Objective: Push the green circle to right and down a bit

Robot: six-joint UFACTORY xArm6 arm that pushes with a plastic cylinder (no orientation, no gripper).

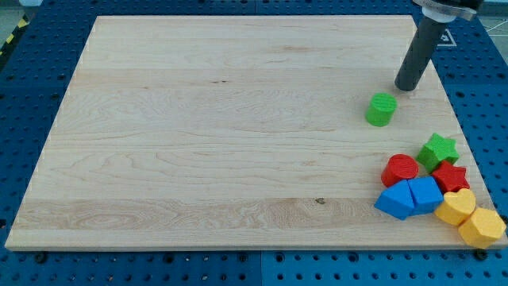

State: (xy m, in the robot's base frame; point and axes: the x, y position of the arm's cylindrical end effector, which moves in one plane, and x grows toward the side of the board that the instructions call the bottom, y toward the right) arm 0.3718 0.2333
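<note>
The green circle (381, 109) is a small upright cylinder on the wooden board (222, 135), toward the view's right. My tip (407, 86) rests on the board just above and to the right of it, a small gap apart. The dark rod rises from there to the view's top right.
A cluster of blocks sits at the board's lower right: a green star (438, 150), a red circle (400, 169), a red star (450, 176), two blue blocks (395, 199) (426, 192), and two yellow blocks (455, 206) (482, 226). Blue pegboard (32, 119) surrounds the board.
</note>
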